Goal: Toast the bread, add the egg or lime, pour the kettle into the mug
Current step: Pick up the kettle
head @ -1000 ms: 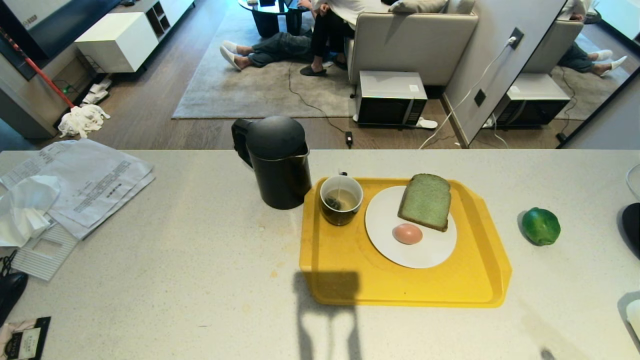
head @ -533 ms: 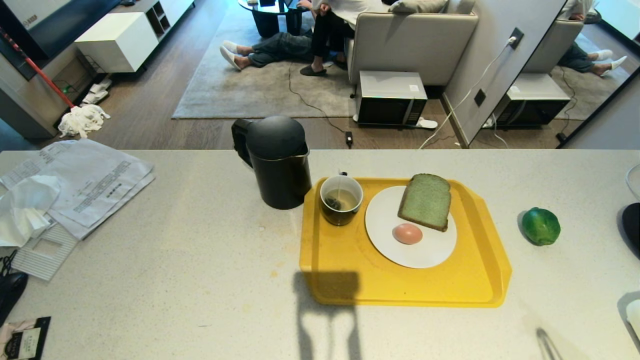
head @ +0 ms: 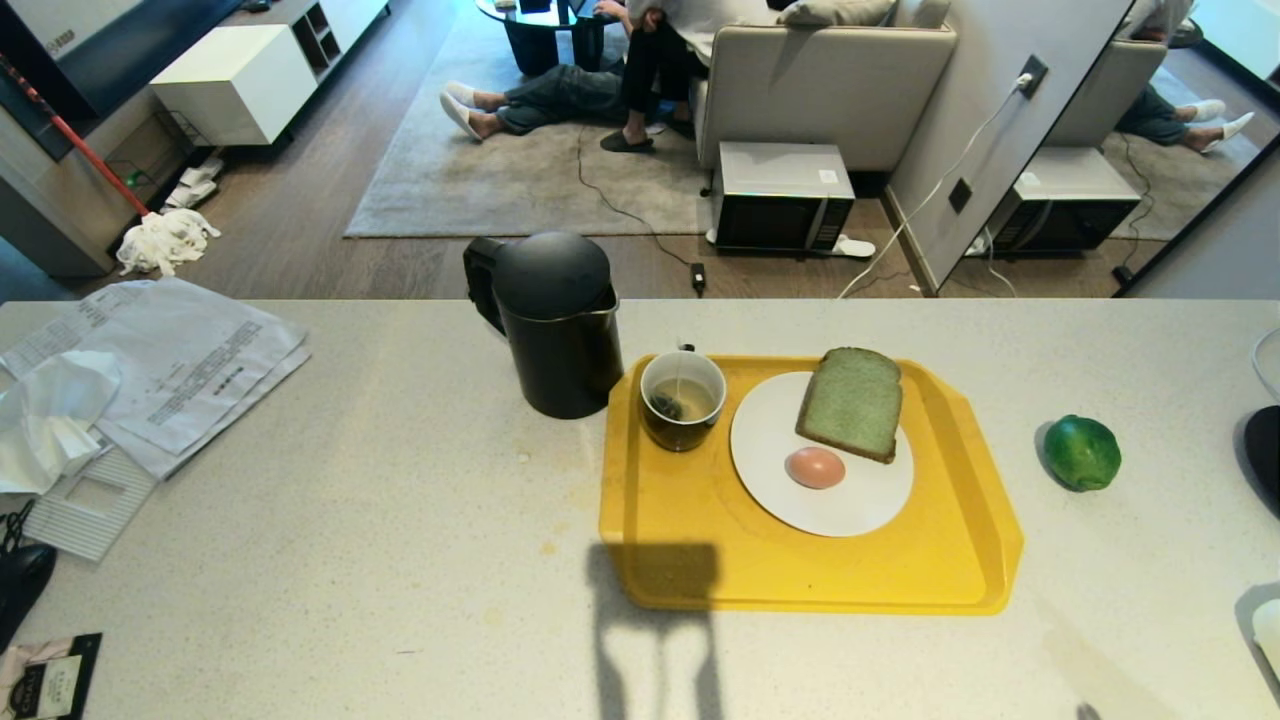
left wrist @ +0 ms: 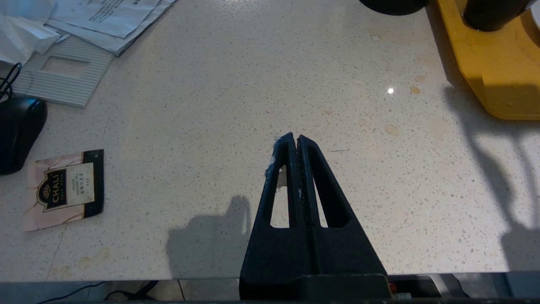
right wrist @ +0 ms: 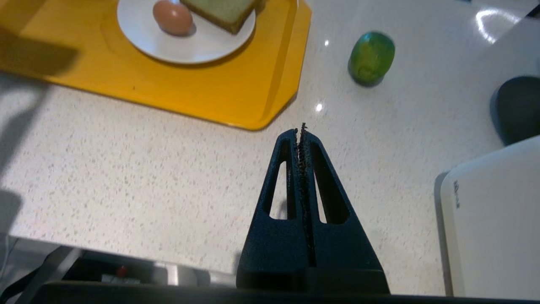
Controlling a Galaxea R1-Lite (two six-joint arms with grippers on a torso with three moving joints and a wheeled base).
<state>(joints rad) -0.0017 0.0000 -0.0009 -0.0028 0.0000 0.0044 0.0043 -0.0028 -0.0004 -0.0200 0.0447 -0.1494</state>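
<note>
Your left gripper (left wrist: 297,139) is matte black plastic with a fine grainy texture: two long wedge-shaped fingers that taper to rounded tips, each with a slim triangular cut-out. A wisp of white fluff clings to one finger's outer edge, centre of the frame. They rise from a broad black base at the bottom edge. Your right gripper (right wrist: 300,133) has the same build, black and tapered with matching cut-outs. Its inner pads are frayed, and ragged black fibres stick out past the tips.

Kettle (left wrist: 392,5) and mug (left wrist: 493,14) cut off by left wrist view edge; seated people (head: 640,60) cropped at top.
</note>
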